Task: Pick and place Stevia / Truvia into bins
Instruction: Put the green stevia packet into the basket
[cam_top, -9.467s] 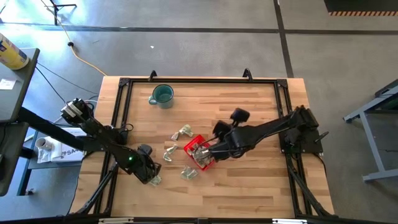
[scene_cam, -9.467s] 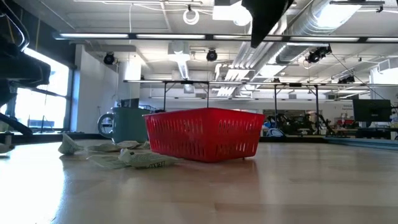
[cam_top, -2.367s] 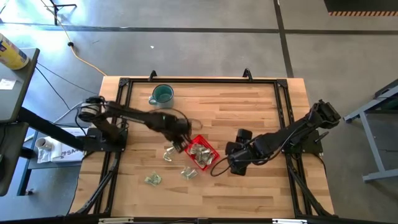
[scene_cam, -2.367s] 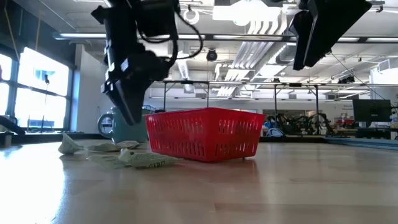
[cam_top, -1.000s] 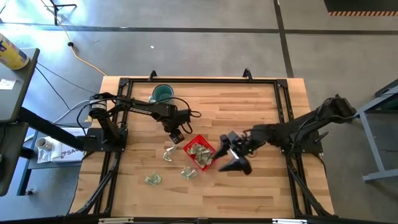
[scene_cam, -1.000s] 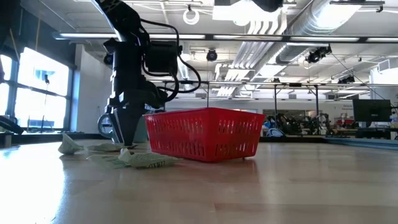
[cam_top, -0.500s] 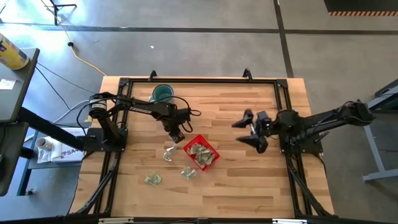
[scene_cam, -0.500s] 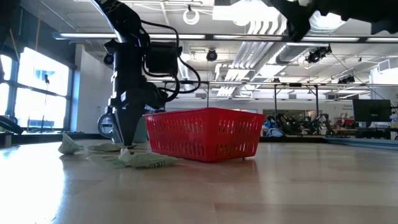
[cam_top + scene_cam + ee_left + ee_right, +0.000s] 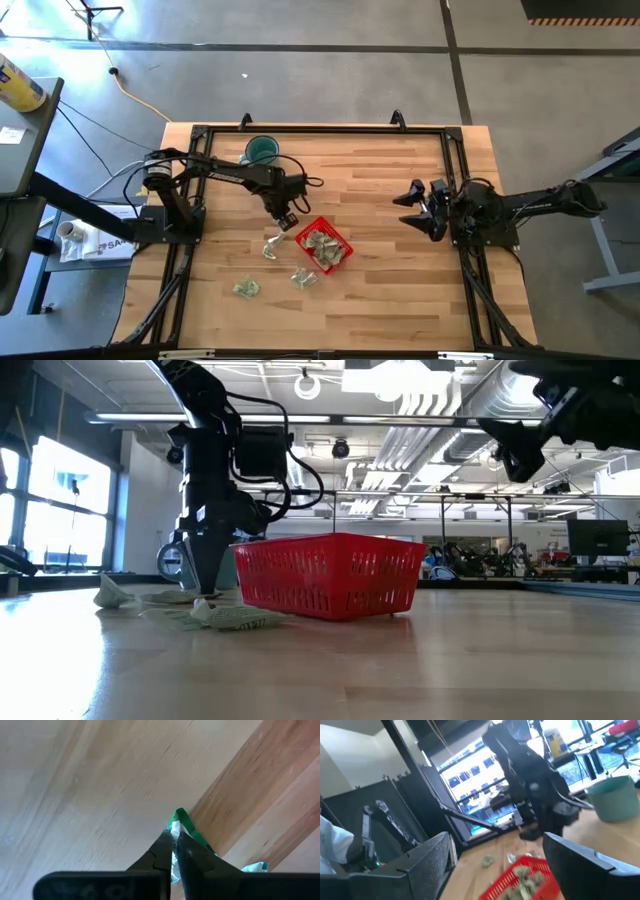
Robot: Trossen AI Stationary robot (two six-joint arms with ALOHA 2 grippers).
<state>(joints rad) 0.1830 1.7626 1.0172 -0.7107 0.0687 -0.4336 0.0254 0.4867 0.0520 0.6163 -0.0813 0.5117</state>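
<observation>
A: From above, what has changed?
B: The right gripper (image 9: 418, 208) has pulled back to the table's right edge, jaws wide; the left gripper (image 9: 283, 218) stays down beside the red bin (image 9: 324, 244).
A: Its wrist view?
B: Jaws nearly closed, pinching a green-white sachet (image 9: 176, 822) on the wood.
A: So?
B: A lift into the bin likely follows.
</observation>
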